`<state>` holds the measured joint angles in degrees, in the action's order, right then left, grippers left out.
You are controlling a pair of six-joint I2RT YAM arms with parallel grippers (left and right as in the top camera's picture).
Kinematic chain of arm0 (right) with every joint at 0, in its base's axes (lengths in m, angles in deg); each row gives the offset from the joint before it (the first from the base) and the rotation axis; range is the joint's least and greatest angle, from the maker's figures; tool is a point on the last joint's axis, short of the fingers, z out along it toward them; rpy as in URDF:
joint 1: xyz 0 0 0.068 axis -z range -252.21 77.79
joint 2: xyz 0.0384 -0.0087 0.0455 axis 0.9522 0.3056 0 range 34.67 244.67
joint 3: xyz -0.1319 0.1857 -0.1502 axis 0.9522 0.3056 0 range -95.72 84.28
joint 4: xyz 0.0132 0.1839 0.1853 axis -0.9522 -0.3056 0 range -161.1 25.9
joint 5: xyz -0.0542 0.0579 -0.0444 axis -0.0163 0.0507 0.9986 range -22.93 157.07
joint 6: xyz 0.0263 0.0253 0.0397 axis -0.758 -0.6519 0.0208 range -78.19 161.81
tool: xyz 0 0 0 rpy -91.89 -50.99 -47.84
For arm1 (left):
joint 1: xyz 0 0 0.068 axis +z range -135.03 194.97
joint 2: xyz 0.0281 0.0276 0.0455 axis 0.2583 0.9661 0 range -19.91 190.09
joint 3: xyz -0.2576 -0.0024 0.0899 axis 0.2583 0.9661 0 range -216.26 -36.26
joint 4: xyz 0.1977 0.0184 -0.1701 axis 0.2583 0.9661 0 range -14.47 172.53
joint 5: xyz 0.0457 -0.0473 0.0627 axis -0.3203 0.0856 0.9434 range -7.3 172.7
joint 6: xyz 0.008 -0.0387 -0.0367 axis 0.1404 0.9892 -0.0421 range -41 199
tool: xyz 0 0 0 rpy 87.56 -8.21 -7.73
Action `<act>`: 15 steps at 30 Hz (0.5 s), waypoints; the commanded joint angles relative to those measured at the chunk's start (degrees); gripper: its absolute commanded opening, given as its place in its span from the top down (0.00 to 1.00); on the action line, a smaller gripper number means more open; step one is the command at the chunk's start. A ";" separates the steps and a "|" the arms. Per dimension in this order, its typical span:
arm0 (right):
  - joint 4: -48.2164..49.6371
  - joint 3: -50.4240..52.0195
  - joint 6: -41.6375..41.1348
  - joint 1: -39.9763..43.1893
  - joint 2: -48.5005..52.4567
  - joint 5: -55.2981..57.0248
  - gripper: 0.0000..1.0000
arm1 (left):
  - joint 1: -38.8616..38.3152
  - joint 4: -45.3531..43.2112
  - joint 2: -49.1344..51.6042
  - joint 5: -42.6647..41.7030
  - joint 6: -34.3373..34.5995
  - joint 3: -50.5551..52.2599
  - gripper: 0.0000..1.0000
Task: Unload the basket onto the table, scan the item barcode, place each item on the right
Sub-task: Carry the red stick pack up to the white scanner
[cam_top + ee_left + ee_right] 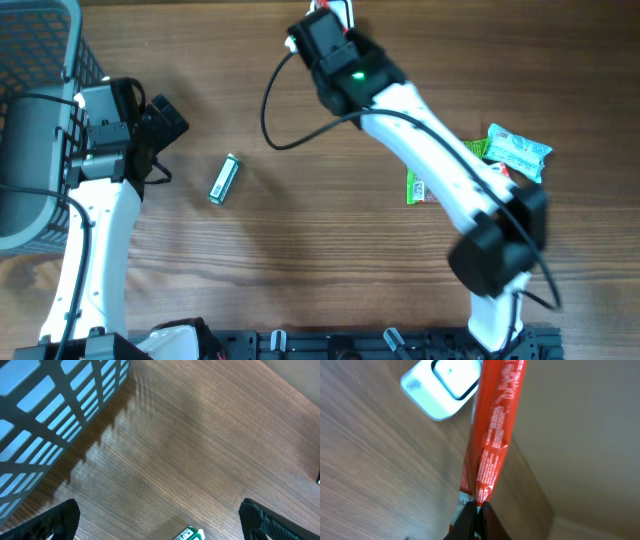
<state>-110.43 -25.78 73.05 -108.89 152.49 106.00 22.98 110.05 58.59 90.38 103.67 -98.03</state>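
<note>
Right gripper [474, 510] pinched tight on lower end of red packet [492, 435], packet just beside white scanner [442, 387], scanner cut off at top, print blurred, left gripper [160, 522] spread wide, holding nothing

packet [492, 435]: red, white print | scanner [442, 385]: white | table [330, 270]: brown woodgrain

A robot test bench laid out like a shop checkout: a wood-grain table [300, 250] with a mesh basket [40, 40] at its left edge, a white scanner [427, 395] at the far edge and snack packets [518, 150] near the right edge.
</note>
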 commanded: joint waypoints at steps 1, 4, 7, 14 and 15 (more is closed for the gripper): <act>8.98 -0.44 11.41 0.81 8.15 11.08 0.96 | 0.20 -0.15 0.31 0.55 -0.28 -0.37 0.00; 26.05 -0.44 20.81 1.77 14.08 21.44 0.96 | 0.20 -0.15 0.31 0.55 -0.28 -0.37 0.00; 38.03 -0.39 28.30 2.25 16.85 22.75 0.96 | 0.20 -0.15 0.33 0.55 -0.28 -0.37 0.00; 43.25 -0.11 33.94 3.76 19.63 22.60 0.96 | 0.20 -0.15 0.31 0.55 -0.28 -0.37 0.00; 42.99 -0.09 33.90 3.76 19.98 22.56 0.96 | 0.20 -0.15 0.31 0.55 -0.28 -0.37 0.00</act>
<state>-67.59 -25.36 104.81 -105.44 169.71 126.64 22.98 110.08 58.63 90.36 103.67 -98.03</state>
